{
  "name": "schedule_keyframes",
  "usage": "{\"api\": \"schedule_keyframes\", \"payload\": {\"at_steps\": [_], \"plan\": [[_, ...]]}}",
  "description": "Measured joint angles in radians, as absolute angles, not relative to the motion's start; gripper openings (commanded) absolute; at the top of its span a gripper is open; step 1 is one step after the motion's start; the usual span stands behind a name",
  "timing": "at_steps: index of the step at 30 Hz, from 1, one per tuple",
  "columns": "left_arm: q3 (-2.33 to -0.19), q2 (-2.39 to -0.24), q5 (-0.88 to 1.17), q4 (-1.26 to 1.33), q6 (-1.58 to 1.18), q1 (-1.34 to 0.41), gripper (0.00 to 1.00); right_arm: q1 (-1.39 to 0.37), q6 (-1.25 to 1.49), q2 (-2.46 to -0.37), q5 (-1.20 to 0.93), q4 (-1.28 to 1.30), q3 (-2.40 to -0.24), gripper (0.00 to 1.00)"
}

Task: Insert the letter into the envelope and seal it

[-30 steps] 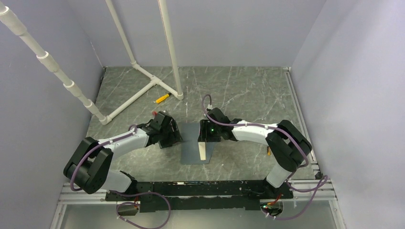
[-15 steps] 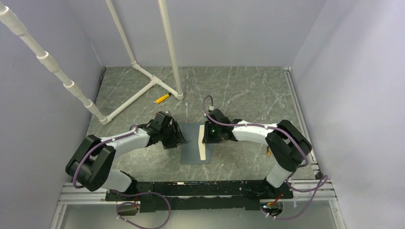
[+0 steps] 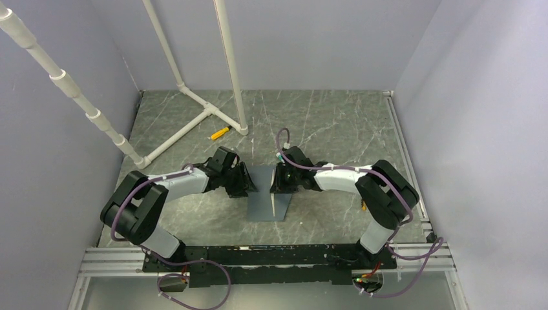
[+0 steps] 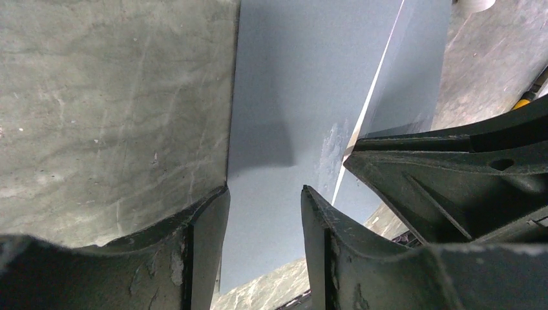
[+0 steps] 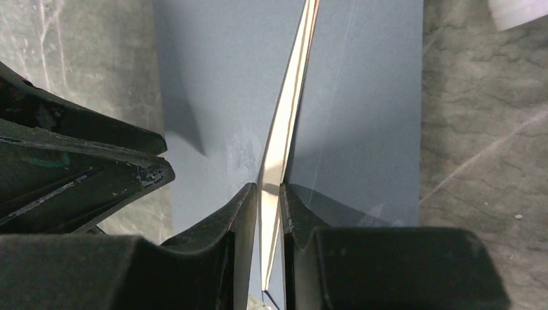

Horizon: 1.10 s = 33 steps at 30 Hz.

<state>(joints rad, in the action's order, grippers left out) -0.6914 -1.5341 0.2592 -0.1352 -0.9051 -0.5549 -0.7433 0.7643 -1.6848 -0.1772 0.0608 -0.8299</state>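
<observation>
The slate-grey envelope (image 3: 262, 201) lies flat on the marble table between both arms; it also shows in the left wrist view (image 4: 284, 97) and the right wrist view (image 5: 213, 84). My right gripper (image 3: 276, 186) (image 5: 270, 190) is shut on a thin tan sheet, the letter (image 5: 284, 129), which stands on edge over the envelope. The letter shows only as a pale line (image 3: 276, 205) (image 4: 368, 110), so its border is hidden. My left gripper (image 3: 249, 184) (image 4: 265, 194) is open and empty. It is low at the envelope's left edge, one finger over the table and one over the envelope.
A white PVC pipe frame (image 3: 194, 110) stands at the back left, with a small yellow object (image 3: 220, 133) on the table beside it. Grey walls enclose the table on three sides. The two grippers' fingers are close together over the envelope.
My left gripper has moved right to the envelope's left edge. The letter, which leaned and showed a wide tan face, now stands edge-on. My right gripper has shifted slightly toward the back.
</observation>
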Motion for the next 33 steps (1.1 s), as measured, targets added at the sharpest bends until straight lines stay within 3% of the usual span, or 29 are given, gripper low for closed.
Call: {"api": "schedule_keyframes", "payload": {"at_steps": [23, 33], "plan": [[-0.655, -1.5, 0.245, -0.099, -0.934, -0.555, 0.55, -0.705, 0.87, -1.684, -0.294, -0.162, -0.723, 0.31], [-0.628, -1.33, 0.065, -0.289, -0.913, -0.552, 0.63, -0.618, 0.731, -1.348, -0.207, -0.046, -0.692, 0.54]]}}
